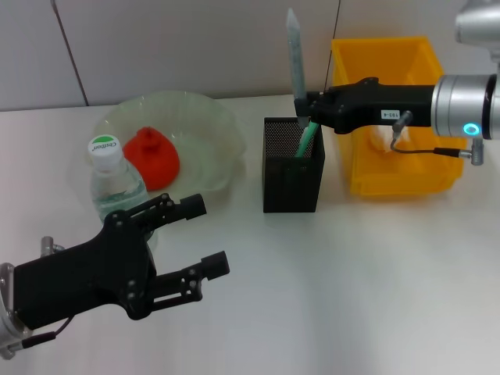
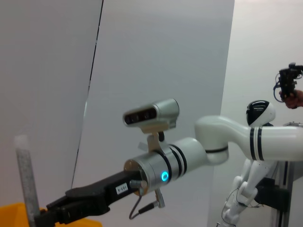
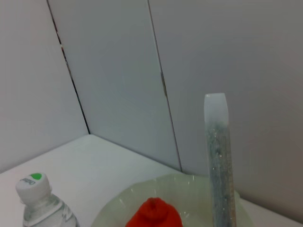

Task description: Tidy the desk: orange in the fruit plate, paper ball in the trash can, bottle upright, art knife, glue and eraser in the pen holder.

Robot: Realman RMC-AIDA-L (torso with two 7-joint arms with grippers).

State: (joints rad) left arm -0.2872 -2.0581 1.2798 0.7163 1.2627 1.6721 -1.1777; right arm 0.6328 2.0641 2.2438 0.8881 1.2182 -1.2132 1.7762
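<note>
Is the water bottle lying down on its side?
No, the water bottle stands upright beside the fruit plate, with its white cap pointing up, just behind the open left gripper.

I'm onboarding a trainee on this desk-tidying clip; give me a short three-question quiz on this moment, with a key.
1. True or false: the bottle is lying on its side.
2. Which gripper holds the glue stick over the pen holder?
A. right gripper
B. left gripper
C. neither
3. Fill in: the orange sits in the ____.

Key
1. False: it stands upright with its cap on top, beside the fruit plate.
2. A: the right gripper is shut on the glue stick just above the holder's rim; the left gripper hangs open near the bottle, holding nothing.
3. Fruit plate.
</note>
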